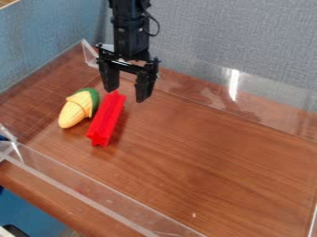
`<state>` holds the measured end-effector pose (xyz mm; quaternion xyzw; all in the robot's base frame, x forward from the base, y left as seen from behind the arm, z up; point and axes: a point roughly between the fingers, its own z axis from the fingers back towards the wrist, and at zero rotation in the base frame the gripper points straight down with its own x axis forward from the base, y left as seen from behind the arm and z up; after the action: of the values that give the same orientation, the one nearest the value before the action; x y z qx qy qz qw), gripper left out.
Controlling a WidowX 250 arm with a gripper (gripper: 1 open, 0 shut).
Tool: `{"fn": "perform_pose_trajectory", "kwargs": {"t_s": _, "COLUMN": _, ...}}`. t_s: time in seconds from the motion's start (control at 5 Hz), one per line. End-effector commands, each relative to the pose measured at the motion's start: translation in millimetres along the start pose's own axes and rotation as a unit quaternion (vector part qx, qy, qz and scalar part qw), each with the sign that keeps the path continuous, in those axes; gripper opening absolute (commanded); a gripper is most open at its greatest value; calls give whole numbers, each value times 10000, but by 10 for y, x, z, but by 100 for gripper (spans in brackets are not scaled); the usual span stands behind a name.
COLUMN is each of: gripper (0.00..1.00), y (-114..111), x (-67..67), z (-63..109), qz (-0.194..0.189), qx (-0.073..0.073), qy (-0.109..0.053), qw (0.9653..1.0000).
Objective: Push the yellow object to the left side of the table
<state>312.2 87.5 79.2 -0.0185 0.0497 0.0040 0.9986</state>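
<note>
The yellow object [76,108] is a small ribbed toy corn cob with a green husk end, lying near the left part of the table [210,157]. Right beside it on its right lies a long red ridged block [107,118]. My black gripper [128,91] hangs pointing down just behind the red block's far end, to the upper right of the corn. Its two fingers are spread open with nothing between them.
Low clear acrylic walls [235,88] run around the dark wood tabletop. The left wall [44,69] stands a short way beyond the corn. A blue-grey fabric backdrop is behind the table.
</note>
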Motion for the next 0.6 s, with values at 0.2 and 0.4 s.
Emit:
{"fn": "perform_pose_trajectory", "kwargs": {"t_s": 0.2, "gripper": 100, "y": -17, "x": 33, "z": 208, "qz": -56, "qx": 91, "qy": -288, "qw": 9995}}
{"fn": "perform_pose_trajectory", "kwargs": {"t_s": 0.4, "gripper": 100, "y": -36, "x": 22, "z": 231, "qz": -90, "qx": 99, "qy": -304, "qw": 9994}}
